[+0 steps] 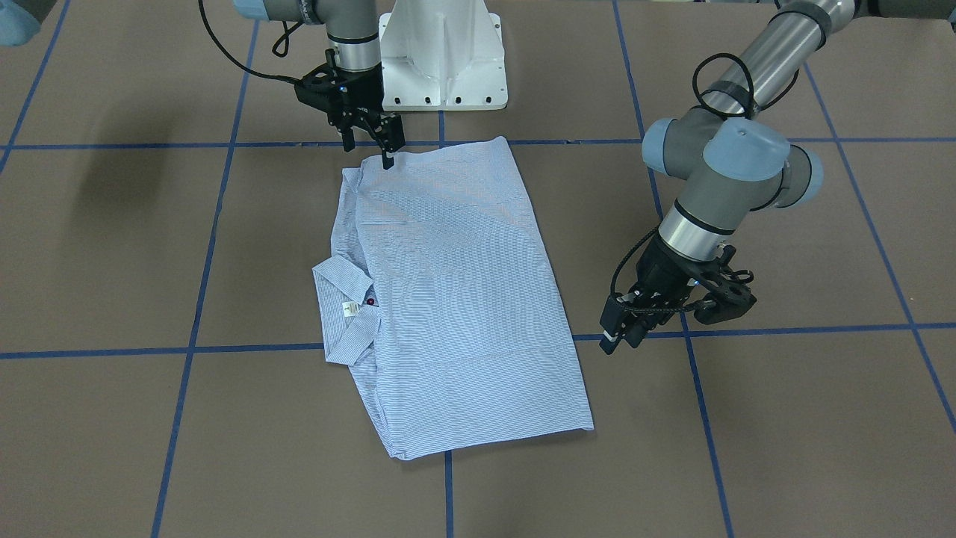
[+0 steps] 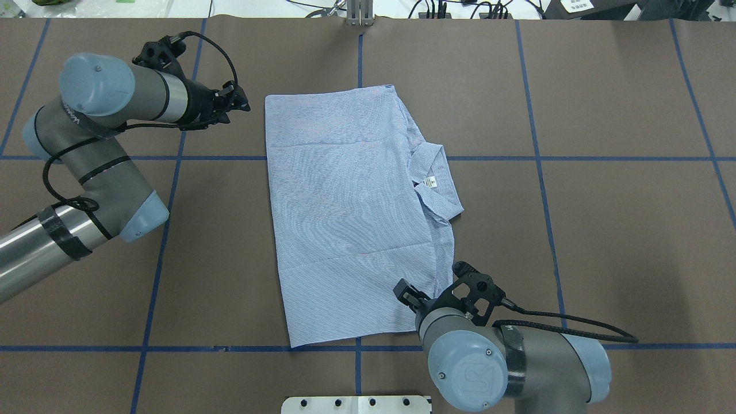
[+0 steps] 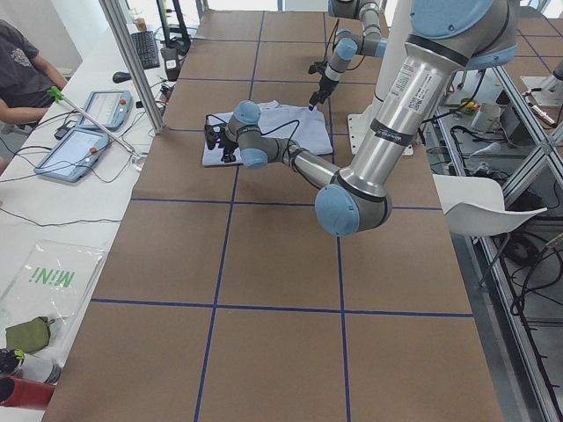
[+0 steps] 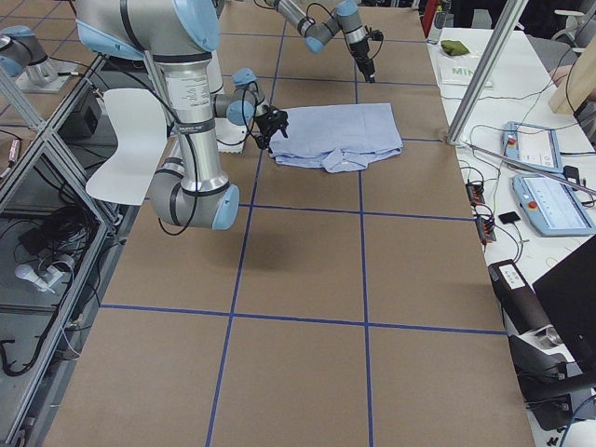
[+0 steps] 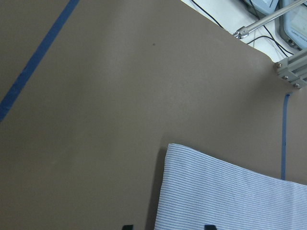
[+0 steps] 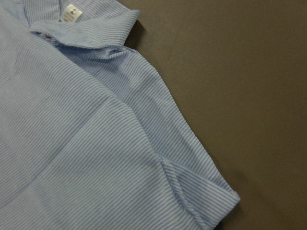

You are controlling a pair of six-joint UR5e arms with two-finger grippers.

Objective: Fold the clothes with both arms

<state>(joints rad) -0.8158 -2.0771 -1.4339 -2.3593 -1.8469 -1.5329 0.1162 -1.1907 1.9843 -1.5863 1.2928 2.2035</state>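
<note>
The light blue striped shirt (image 1: 455, 284) lies folded into a rectangle in the middle of the table (image 2: 604, 201), with its collar (image 1: 340, 288) and white neck label (image 2: 429, 183) at one long edge. My right gripper (image 1: 367, 152) hangs just over the shirt's corner nearest the base, fingers apart. The right wrist view shows the collar and folded cloth, with nothing gripped. My left gripper (image 2: 238, 104) is open and empty beside the shirt's far corner. Its two fingertips (image 5: 127, 226) straddle the cloth edge (image 5: 230, 196) in the left wrist view.
The white pedestal base (image 1: 442, 60) stands right behind the shirt. Blue tape lines (image 2: 540, 158) grid the brown table. A metal post (image 2: 359, 14) rises at the far edge. An operators' desk with tablets (image 3: 88, 132) runs along that side.
</note>
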